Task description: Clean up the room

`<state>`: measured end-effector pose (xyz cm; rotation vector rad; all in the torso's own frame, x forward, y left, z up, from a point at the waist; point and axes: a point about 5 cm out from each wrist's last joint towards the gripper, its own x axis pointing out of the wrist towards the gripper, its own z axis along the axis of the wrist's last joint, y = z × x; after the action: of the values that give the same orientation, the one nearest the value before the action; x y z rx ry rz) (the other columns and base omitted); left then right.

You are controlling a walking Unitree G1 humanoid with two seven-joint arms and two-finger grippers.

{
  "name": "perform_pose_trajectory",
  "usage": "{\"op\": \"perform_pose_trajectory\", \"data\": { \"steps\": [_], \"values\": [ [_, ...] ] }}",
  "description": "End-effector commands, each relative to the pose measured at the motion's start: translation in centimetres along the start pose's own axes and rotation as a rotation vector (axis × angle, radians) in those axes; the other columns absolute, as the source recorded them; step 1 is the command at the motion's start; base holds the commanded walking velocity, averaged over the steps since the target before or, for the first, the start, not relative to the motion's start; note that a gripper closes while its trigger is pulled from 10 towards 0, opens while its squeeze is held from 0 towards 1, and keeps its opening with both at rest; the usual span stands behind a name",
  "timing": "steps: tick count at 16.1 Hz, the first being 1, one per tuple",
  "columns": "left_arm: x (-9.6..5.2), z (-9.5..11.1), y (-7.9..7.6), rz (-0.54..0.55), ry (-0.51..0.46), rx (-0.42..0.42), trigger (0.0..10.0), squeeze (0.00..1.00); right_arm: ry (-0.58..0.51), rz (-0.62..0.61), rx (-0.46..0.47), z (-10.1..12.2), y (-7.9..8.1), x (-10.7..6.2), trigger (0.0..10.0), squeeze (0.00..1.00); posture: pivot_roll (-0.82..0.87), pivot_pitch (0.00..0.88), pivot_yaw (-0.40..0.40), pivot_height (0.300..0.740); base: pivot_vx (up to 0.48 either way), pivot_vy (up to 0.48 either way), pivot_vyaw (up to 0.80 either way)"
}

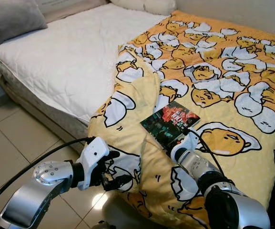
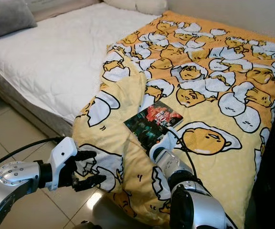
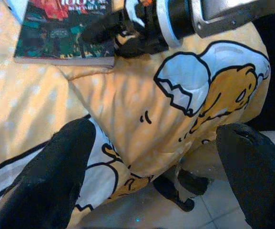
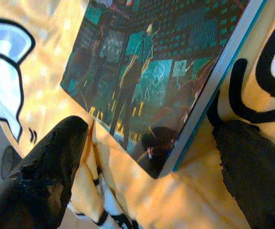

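Observation:
A dark-covered book [image 1: 169, 123] lies flat on a yellow cartoon-print blanket [image 1: 232, 90] that covers the right half of the bed. My right gripper [image 4: 149, 131] is open at the book's near corner, one finger [image 4: 56, 162] on each side, low over the blanket. The left wrist view shows the right gripper's fingers [image 3: 106, 29] at the edge of the book [image 3: 56, 33]. My left gripper [image 1: 114, 182] hangs open beside the blanket's drooping front edge [image 3: 142, 119], above the floor, with nothing between its fingers.
The bare white mattress [image 1: 66, 57] fills the bed's left half, with a grey pillow [image 1: 13, 16] at its far left corner. Beige floor tiles [image 1: 13, 143] run along the bed's near side. A black cable [image 1: 37, 162] trails from my left arm.

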<state>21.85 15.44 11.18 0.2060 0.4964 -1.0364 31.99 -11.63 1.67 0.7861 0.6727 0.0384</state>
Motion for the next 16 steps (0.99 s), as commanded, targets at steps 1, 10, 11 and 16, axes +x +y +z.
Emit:
{"op": "perform_pose_trajectory", "data": {
  "steps": [1,10,11,16],
  "values": [
    [-0.3,0.5,-0.2,-0.015,-0.001,0.012,10.0,0.6,-0.005,0.0,0.03,0.0,0.1,0.1,10.0,1.0,0.02,0.118,0.026,0.74,0.0,0.0,0.0],
    [0.2,1.0,-0.6,0.073,-0.162,0.045,10.0,0.6,-0.151,0.177,0.249,2.0,2.7,0.3,10.0,0.0,0.02,0.125,0.016,0.74,0.0,0.0,0.0],
    [0.3,0.5,-0.9,0.07,-0.143,0.048,10.0,0.6,-0.155,0.184,0.26,2.0,2.8,0.3,10.0,0.0,0.02,0.126,0.013,0.74,0.0,0.0,0.0],
    [-0.3,-1.0,-1.6,0.103,-0.116,0.044,10.0,0.6,-0.185,0.192,0.361,1.8,2.9,0.4,4.8,0.0,0.04,0.137,0.009,0.74,0.0,0.0,0.0]
  ]
}}
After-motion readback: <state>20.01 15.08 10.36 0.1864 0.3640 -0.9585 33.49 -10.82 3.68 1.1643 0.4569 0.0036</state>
